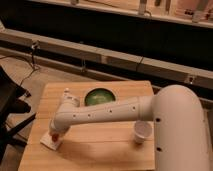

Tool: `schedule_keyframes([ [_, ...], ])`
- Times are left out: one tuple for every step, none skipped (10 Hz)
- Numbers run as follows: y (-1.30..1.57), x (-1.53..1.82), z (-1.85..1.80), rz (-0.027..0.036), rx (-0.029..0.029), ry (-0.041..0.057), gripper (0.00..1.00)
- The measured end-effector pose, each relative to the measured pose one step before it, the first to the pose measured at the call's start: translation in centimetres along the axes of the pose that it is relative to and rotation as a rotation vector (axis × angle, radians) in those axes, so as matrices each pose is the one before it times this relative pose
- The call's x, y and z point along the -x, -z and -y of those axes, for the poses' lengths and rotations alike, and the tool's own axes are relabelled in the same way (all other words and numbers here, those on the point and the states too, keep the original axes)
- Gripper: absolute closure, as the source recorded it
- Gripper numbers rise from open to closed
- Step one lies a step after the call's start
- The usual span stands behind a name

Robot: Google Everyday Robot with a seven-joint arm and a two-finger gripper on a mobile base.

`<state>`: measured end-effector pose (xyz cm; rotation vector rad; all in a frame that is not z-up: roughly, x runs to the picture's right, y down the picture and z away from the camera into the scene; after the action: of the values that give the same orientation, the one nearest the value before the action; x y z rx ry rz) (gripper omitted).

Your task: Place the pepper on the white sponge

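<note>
The white sponge [49, 142] lies flat near the front left of the wooden table [100, 150]. My gripper [55, 134] is at the end of the white arm [100, 114], right over the sponge's right end. A small red-orange spot, the pepper [54, 136], shows at the gripper's tip, directly above or on the sponge; I cannot tell whether it touches. The arm's wrist hides most of the gripper.
A green bowl [98, 96] sits at the back middle of the table. A white cup [142, 132] stands at the right, beside the arm's base. A small white bottle-like object [67, 98] stands left of the bowl. Dark furniture [7, 110] is at the left.
</note>
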<state>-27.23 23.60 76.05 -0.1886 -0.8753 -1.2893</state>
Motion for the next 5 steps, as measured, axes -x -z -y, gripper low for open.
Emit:
schedule_keyframes([
  [-0.799,0.375,0.384,0.02427,0.00465,0.01878,0.90],
  [-0.494,0.233,0.114,0.01620,0.00394,0.01134,0.90],
  [-0.600,0.472,0.338,0.01632,0.00517,0.01609,0.90],
  [-0.391,0.320,0.216,0.01064,0.00314,0.00859,0.90],
  [-0.291,0.167,-0.089,0.01035,0.00579,0.00210,0.90],
])
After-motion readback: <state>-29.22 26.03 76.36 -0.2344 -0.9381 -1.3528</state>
